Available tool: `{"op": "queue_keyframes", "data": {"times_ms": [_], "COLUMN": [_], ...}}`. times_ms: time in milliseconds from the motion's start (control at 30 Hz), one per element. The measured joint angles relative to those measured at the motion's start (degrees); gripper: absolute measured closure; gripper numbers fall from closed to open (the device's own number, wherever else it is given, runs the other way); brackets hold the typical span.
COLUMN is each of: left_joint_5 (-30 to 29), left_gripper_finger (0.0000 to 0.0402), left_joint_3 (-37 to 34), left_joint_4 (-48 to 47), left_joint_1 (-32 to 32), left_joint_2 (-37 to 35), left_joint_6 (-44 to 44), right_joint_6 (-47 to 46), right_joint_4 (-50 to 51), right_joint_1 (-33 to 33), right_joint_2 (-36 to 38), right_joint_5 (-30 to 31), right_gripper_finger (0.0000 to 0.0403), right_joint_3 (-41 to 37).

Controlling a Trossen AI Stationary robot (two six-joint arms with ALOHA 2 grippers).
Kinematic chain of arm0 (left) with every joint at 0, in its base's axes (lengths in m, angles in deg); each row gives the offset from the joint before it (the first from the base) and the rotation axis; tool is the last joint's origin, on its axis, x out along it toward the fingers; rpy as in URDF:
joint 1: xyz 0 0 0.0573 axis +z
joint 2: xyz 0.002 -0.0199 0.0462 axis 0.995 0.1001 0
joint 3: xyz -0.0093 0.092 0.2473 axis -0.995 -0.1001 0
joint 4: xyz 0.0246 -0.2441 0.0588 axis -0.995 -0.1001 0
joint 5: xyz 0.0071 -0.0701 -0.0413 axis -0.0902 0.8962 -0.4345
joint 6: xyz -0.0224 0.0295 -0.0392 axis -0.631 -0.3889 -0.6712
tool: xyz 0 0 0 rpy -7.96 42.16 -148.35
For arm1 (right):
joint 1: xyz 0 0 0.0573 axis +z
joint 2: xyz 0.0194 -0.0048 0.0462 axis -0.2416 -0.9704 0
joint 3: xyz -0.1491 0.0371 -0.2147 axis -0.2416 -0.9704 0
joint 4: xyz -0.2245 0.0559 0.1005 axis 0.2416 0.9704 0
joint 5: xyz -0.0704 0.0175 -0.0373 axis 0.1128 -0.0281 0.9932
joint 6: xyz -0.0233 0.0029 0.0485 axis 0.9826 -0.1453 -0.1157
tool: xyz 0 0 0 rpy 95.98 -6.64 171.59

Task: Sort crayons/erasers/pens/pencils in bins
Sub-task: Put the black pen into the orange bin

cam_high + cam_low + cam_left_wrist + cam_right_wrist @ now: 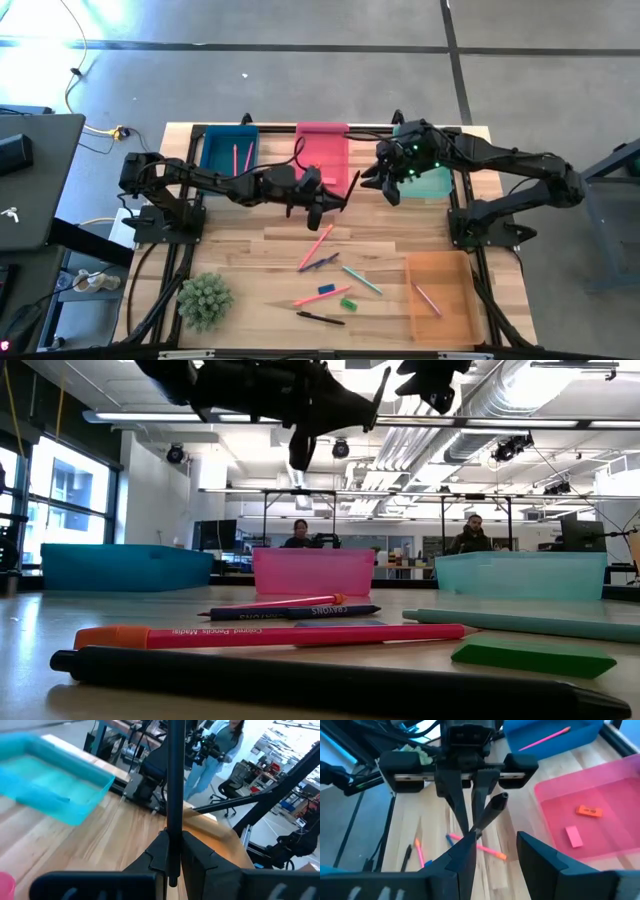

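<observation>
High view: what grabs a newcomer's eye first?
Mid-table, the left gripper is shut on a dark pen, held in the air facing the open right gripper near the pink bin. Below them, loose pens and erasers lie scattered beside the orange bin.

The left gripper (172, 857) is clamped on a black pen (175, 795) — its two dark fingers (200, 857) press the lower end of the shaft from either side, and the pen stands upright out of them. Beyond it, a teal-green bin (55, 785) sits on the wooden table (75, 850), close to the table's edge. A sliver of a pink bin (5, 885) shows nearer the camera. An orange bin (210, 827) lies behind the pen. Past the table, a black arm base (145, 782) is mounted — and a person (215, 750) stands in the room among office chairs.
</observation>
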Motion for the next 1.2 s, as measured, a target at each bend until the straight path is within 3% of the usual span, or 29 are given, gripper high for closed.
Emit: {"op": "queue_keyframes", "data": {"times_ms": [533,667,900,1200], "left_joint_5": [1.3,1.66,1.85,1.57], "left_gripper_finger": [0.0382,0.0382,0.0382,0.0348], "left_joint_3": [0.02,0.02,0.02,0.02], "left_joint_4": [5.17,5.05,4.16,3.82], "left_joint_1": [0.26,0.26,0.26,0.26], "left_joint_2": [0.0,0.0,0.0,0.0], "left_joint_6": [1.27,1.61,2.82,4.24], "right_joint_6": [-4.88,-5.54,-5.36,-8.76], "right_joint_4": [-10.78,-10.08,-9.86,-8.93], "right_joint_1": [1.49,2.24,3.64,5.42], "right_joint_2": [-1.49,-1.84,-2.1,-2.1], "right_joint_5": [3.54,3.45,3.48,7.22], "right_gripper_finger": [0.0271,0.0299,0.039,0.0382], "right_joint_3": [0.0,0.0,0.0,0.04]}}
